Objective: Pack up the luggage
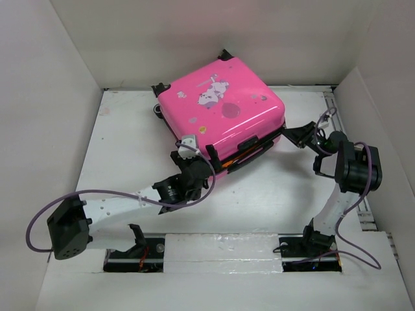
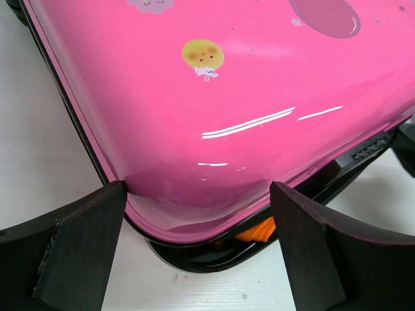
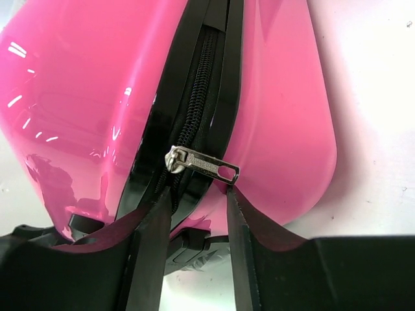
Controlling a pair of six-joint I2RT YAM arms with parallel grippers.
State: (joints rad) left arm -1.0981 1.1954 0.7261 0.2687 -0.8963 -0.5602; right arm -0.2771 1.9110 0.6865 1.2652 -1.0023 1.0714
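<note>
Left pincer (image 2: 198, 191) wide, straddling luggage (image 1: 220, 103) corner; right pincer (image 3: 198, 197) narrow, tips flanking zipper pull (image 3: 202, 165).

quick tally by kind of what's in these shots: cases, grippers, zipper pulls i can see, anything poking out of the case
luggage: 1
grippers: 2 (left gripper, right gripper)
zipper pull in view: 1
orange item peeking out at the seam: 1
total: 5
</note>
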